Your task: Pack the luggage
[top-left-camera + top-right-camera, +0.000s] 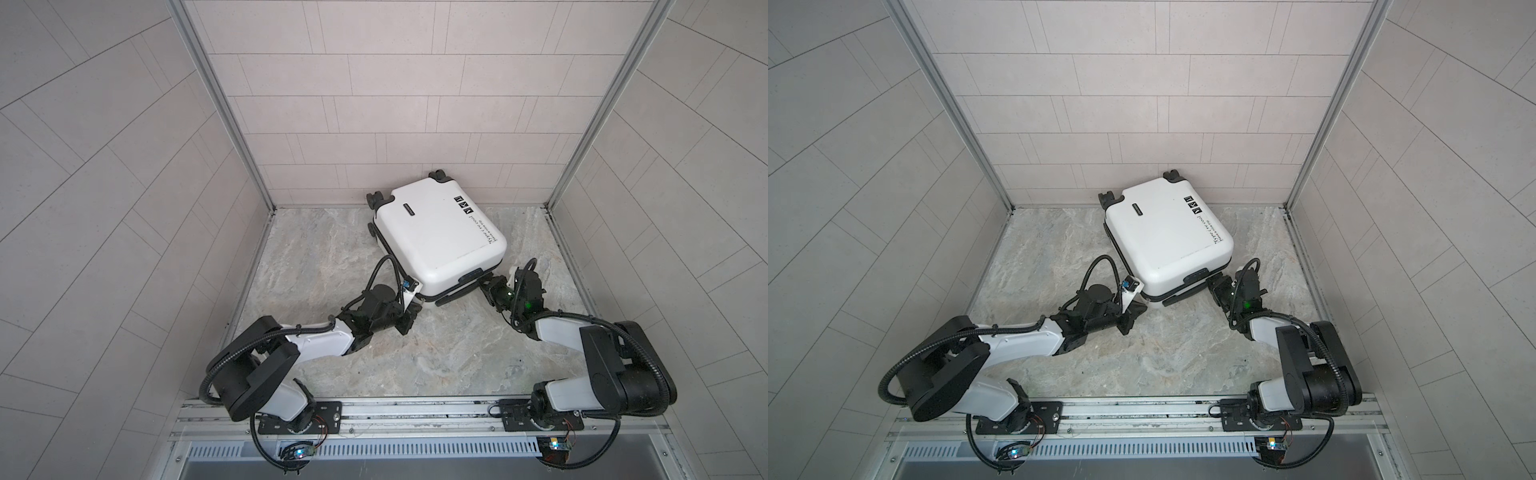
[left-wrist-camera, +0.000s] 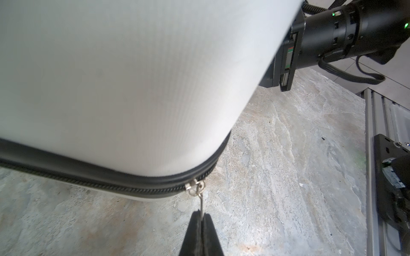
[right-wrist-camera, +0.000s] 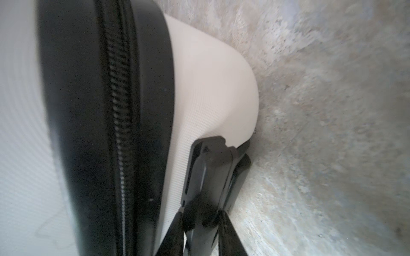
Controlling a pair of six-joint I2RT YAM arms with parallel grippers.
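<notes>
Jaws on zipper pull (image 2: 201,202), handle (image 3: 208,177)

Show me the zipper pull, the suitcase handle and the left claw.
zipper pull (image 2: 201,204): left wrist view, on its thin metal tab.
suitcase handle (image 3: 210,172): right wrist view, on the black grip's middle.
left claw (image 2: 201,218): left wrist view, at the closed tips pinching the tab.
</notes>
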